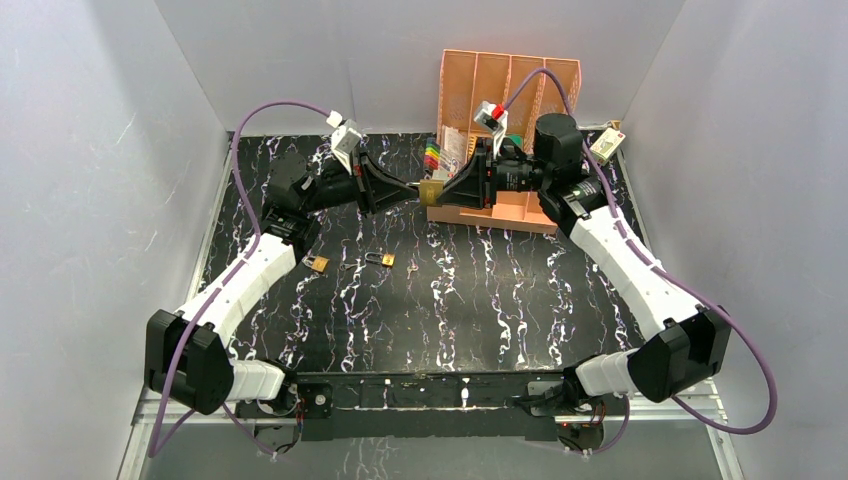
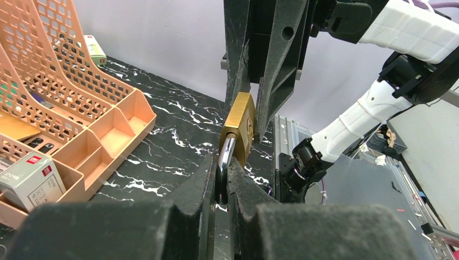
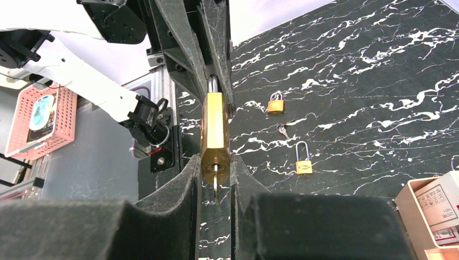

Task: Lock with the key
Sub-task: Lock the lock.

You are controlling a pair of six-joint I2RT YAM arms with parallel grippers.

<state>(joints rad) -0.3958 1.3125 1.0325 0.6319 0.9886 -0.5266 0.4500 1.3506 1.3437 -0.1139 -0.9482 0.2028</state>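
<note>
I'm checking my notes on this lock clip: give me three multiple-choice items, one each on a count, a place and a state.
1. How many small padlocks lie on the table? A none; B five; C two.
2. Where is the large padlock? A on the table; B held aloft by both arms; C under an arm.
3. The large padlock: A has a key in it; B has none; C is taped over.
1C, both show in the right wrist view; 2B, left fingers pinch its shackle, right fingers its body; 3A, the key sticks out below.
</note>
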